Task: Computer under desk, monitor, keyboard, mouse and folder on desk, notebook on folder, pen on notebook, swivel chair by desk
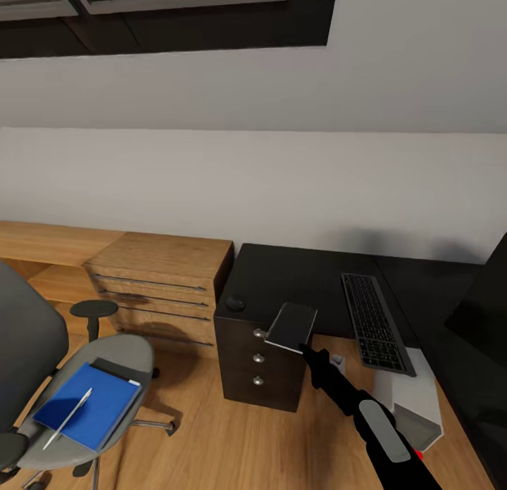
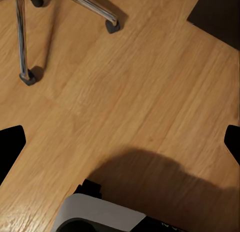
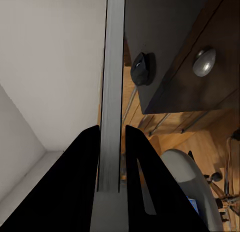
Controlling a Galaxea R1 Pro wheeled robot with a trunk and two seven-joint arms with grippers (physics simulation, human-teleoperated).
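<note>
Pinching the notebook (image 1: 291, 327) by one edge, closed tight, the right gripper (image 1: 304, 348) carries it over the desk's (image 1: 296, 279) front edge, probably awaiting the folder (image 1: 88, 404) on the swivel chair (image 1: 120, 353).

- The place was a home workspace, a study corner of a room, rendered in simulation.
- A glossy black desk (image 1: 282, 279) stood against a plain pale wall, with silver-knobbed drawers beneath it.
- A keyboard (image 1: 375, 323) and a small black mouse (image 1: 235, 303) lay on its top.
- A grey swivel chair (image 1: 105, 367) on castors stood on the wooden plank floor (image 1: 232, 441).
- Light wooden cabinets (image 1: 158, 282) with long drawer handles ran along the wall beside the desk.
</note>
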